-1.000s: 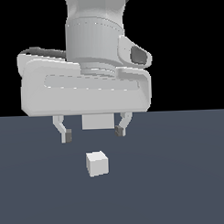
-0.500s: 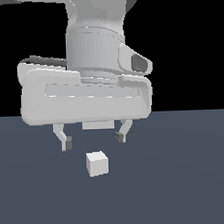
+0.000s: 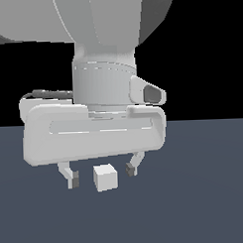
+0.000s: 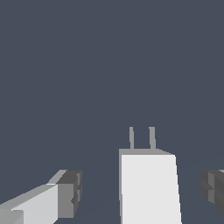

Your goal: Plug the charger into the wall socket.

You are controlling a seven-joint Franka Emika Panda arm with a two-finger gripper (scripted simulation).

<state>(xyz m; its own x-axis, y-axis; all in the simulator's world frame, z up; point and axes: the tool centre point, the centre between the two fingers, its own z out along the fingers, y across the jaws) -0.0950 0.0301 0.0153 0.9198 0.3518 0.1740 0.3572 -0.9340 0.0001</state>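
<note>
Off-white charger [image 3: 105, 177] is sitting between my released jaws on the desk [image 3: 205, 190], not yet grasped, so gripping and plugging are remaining.

The gripper [image 3: 101, 174] stands spread over the charger [image 3: 105, 177], with open room between the cube and each finger [image 3: 73, 179] on both sides, so neither pad touches it. In the wrist view two thin prongs [image 4: 141, 137] stick out from one end of the charger [image 4: 148, 186], and the dark floor [image 4: 109, 65] beyond them lies bare. The floor [image 3: 205, 190] around the gripper is likewise open on the exterior view's left and right.
</note>
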